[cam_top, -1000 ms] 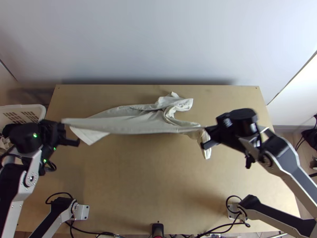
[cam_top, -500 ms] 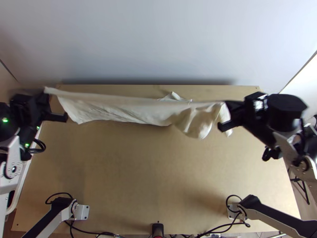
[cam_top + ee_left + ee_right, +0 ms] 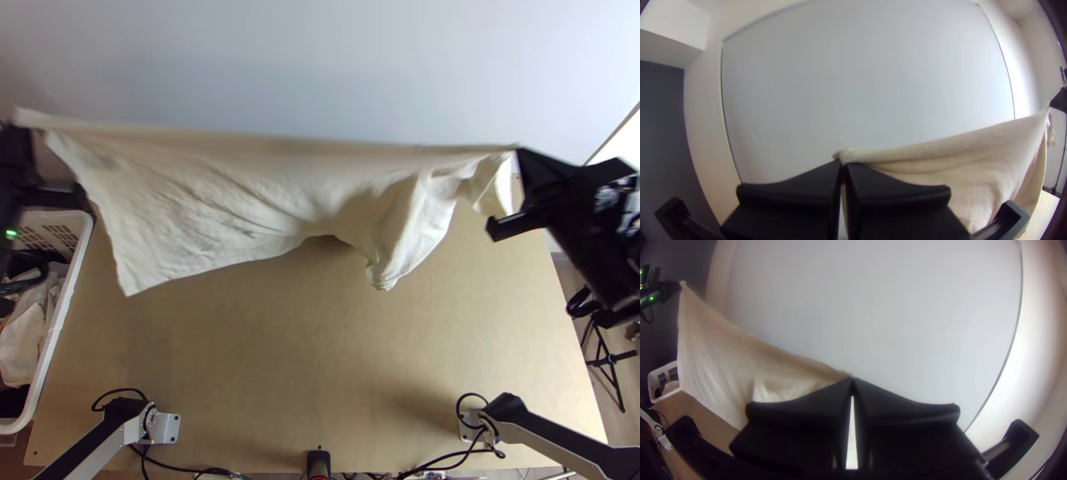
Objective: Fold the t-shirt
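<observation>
My left gripper (image 3: 22, 132) is at the top view's left edge and my right gripper (image 3: 520, 152) at its right. Between them the cream t-shirt (image 3: 216, 200) hangs stretched over the table's far part, its upper edge nearly straight and lower parts drooping in folds. In the left wrist view my left gripper (image 3: 843, 166) is shut on one end of the shirt (image 3: 978, 164). The right wrist view has my right gripper (image 3: 852, 381) shut on the other end of the shirt (image 3: 729, 355), whose far end is at the left arm's gripper.
A white basket (image 3: 60, 320) with cloth in it stands along the left of the wooden table (image 3: 320, 360). A pale wall panel (image 3: 320, 72) rises behind the table. A black tripod (image 3: 604, 360) stands on the floor at the right.
Both grippers have moved up the picture and farther apart, the left one leftward, the right one rightward. The shirt, partly lying on the table before, is raised and more widely stretched.
</observation>
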